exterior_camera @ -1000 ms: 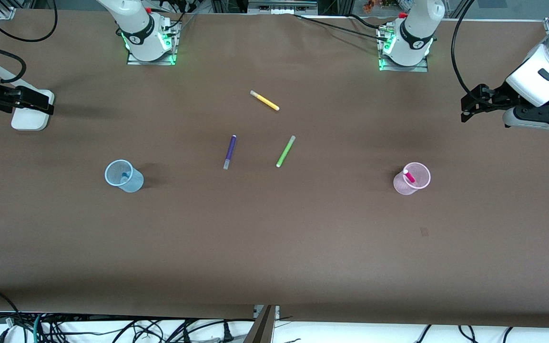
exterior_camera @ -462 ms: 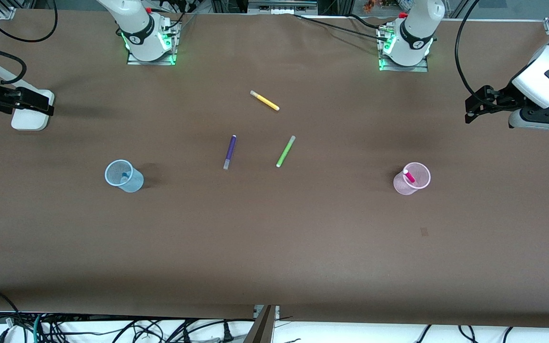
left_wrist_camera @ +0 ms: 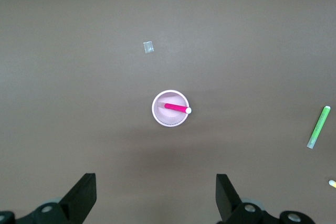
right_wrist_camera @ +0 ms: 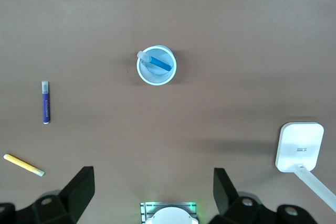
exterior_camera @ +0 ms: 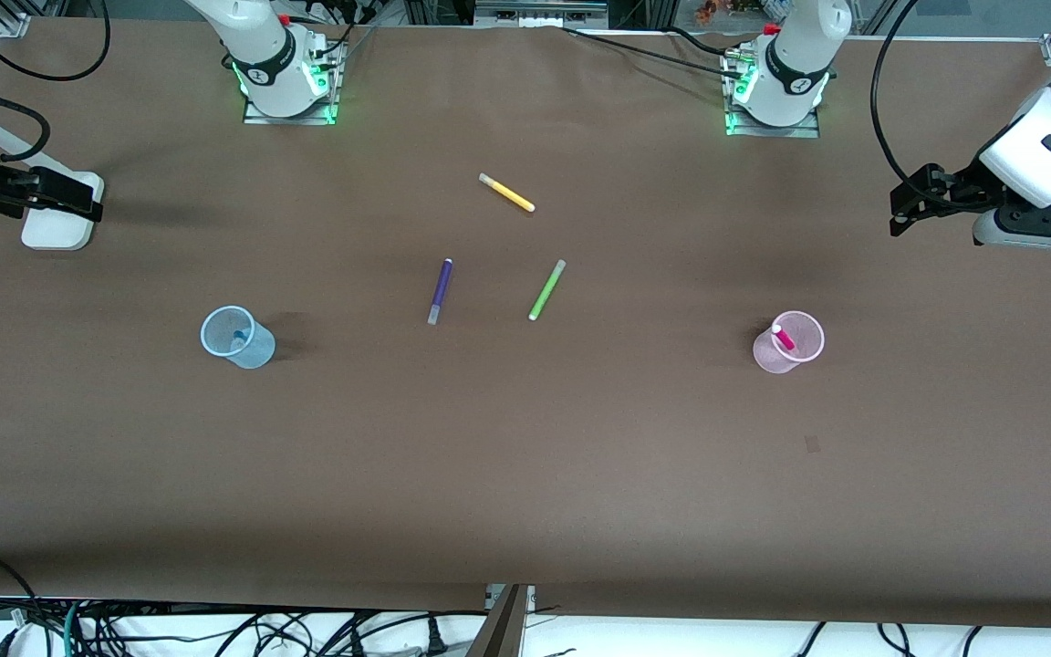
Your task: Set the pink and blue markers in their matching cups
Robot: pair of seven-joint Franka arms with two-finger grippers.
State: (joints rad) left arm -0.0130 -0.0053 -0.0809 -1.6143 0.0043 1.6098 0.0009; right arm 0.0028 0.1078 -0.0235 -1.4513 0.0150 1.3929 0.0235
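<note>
The pale pink cup [exterior_camera: 790, 343] stands toward the left arm's end of the table with the pink marker [exterior_camera: 782, 337] leaning inside it, white end up. Both show in the left wrist view, cup [left_wrist_camera: 170, 120] and marker [left_wrist_camera: 176, 108]. The pale blue cup [exterior_camera: 237, 338] stands toward the right arm's end with the blue marker [exterior_camera: 238, 340] inside; the right wrist view shows this cup [right_wrist_camera: 156, 77] and marker [right_wrist_camera: 157, 62]. My left gripper [exterior_camera: 896, 212] [left_wrist_camera: 156, 195] is open and empty, high over the table's end. My right gripper [exterior_camera: 78, 196] [right_wrist_camera: 152, 192] is open and empty, high over its end.
A dark purple pen [exterior_camera: 439, 291], a lime green pen [exterior_camera: 546, 289] and a yellow pen [exterior_camera: 506, 192] lie mid-table between the cups. A white block on a stalk [right_wrist_camera: 299, 147] stands near my right gripper. A small grey patch [exterior_camera: 812, 444] marks the table, nearer the camera than the pink cup.
My left gripper has drawn back slightly toward its end of the table, then held still. My right gripper shifted very little. Cups and pens have not moved.
</note>
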